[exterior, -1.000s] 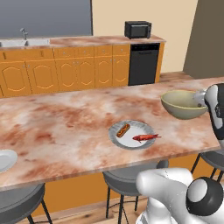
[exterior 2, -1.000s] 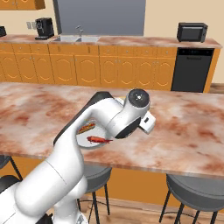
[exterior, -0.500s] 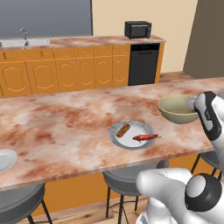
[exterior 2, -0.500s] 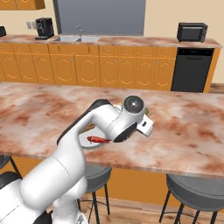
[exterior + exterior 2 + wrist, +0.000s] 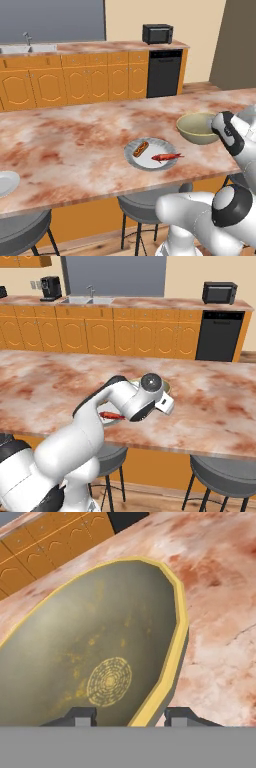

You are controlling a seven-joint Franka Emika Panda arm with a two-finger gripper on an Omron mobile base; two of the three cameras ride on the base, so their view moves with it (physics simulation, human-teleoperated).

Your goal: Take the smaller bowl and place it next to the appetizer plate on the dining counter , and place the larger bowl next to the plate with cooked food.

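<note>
Larger bowl (image 5: 197, 128): deep olive-grey bowl with a yellow rim, held by the gripper above the right part of the dining bench, just right of the plate with cooked food; in the hand view (image 5: 95, 662) a pale ring pattern marks its bottom.
Gripper (image 5: 129, 716): at the near right rim of the larger bowl, seen from the hand view.
Fingers (image 5: 81, 716): narrowly apart, one tip inside the bowl and the other outside, the yellow rim running between them; they grip the wall.
Arm (image 5: 231, 135): white, dark-jointed, its wrist beside the bowl's right side in the left base view; in the right base view (image 5: 145, 398) it covers most of the bowl.
Plate with cooked food (image 5: 151, 153): round grey plate near the bench's near edge, carrying a small sausage (image 5: 141, 147) and a red shrimp-like piece (image 5: 166, 157).
Dining bench (image 5: 70, 145): reddish-brown marbled stone top with grey stools (image 5: 142, 202) along its near side.
Second plate (image 5: 5, 182): pale, at the far left edge of the bench, well apart from the bowl.
Background: orange wall cabinets (image 5: 90, 77), a black dishwasher (image 5: 162, 72) with a microwave (image 5: 157, 33) above it, and a sink (image 5: 90, 300).
</note>
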